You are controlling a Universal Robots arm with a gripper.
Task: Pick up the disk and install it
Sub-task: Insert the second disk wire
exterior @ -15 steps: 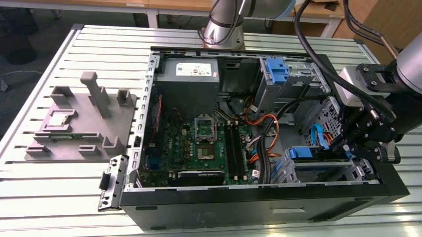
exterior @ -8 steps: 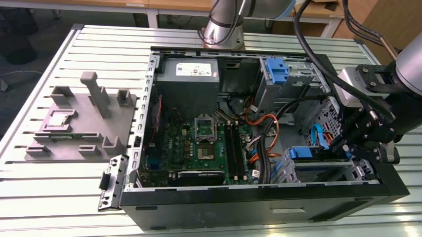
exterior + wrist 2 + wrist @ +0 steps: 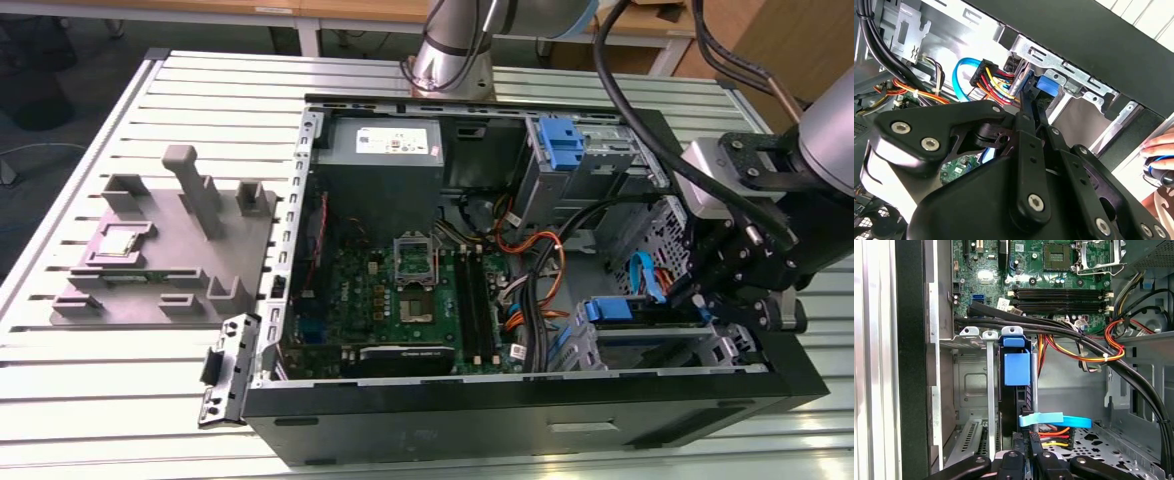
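Gripper [image 3: 714, 300] is down inside the PC case [image 3: 534, 410], at the lower drive cage [image 3: 654, 345] toward the exterior view's right. In both wrist views the two fingers [image 3: 1029, 107] run close together and parallel, w/ only a thin gap. They look pinched on the rear edge of the disk [image 3: 1016, 370], though the contact itself is mostly hidden by the linkage, so the grip is probable, not confirmed.

Disk position: standing on edge in the cage slot, blue bracket tab uppermost in the first wrist view, metal cage rails [image 3: 990, 390] just beside it. It is off the table and well into the bay.

Blue SATA cable [image 3: 1056, 420] and the red/yellow/orange power leads [image 3: 1054, 432] lie near the disk's rear end; whether either is plugged in can't be told.

Status est.: pick-up done, insertion largely done. Left, as far as pics show: final seating and letting go. A person's hand [image 3: 1159, 150] rests at the case edge in the second wrist view.
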